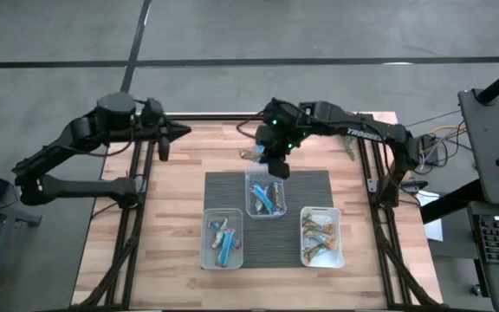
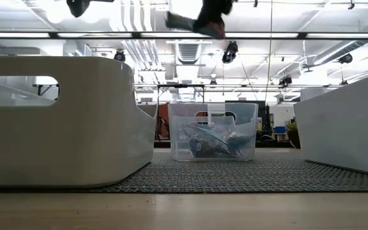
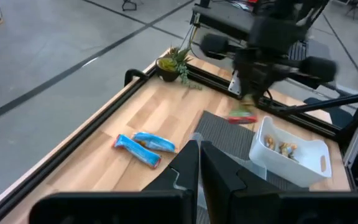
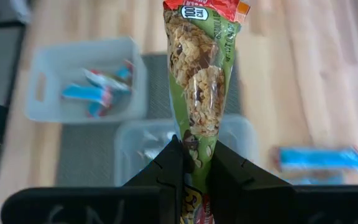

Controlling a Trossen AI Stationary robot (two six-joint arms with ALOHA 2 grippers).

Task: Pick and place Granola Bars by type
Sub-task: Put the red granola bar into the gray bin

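Observation:
My right gripper (image 1: 275,166) hangs over the far end of the dark mat (image 1: 314,186), above the middle tub (image 1: 265,198), shut on a green-wrapped granola bar with a red end (image 4: 201,81). The left wrist view shows this bar (image 3: 241,117) under the gripper. Two blue bars (image 3: 145,148) lie flat on the wood beside the mat's far edge (image 1: 250,154). The left tub (image 1: 222,238) holds blue bars, the middle one a bright blue bar and dark ones, the right tub (image 1: 321,236) tan ones. My left gripper (image 3: 199,149) is shut on nothing, high at the far left (image 1: 176,132). My right gripper pinches the green bar between its two fingers at one end (image 4: 194,142); wrapper also shows farther back between the fingers (image 4: 166,168). The fingers slant downward and lie along the bar. It sticks out past the fingertips, red end foremost, lifted clear above the tubs.
A small green plant (image 3: 174,62) stands at the table's far right corner (image 1: 351,143). Black frame rails (image 1: 141,186) run along the table's left and right sides. Bare wood lies left of the mat and along the near edge (image 1: 145,269).

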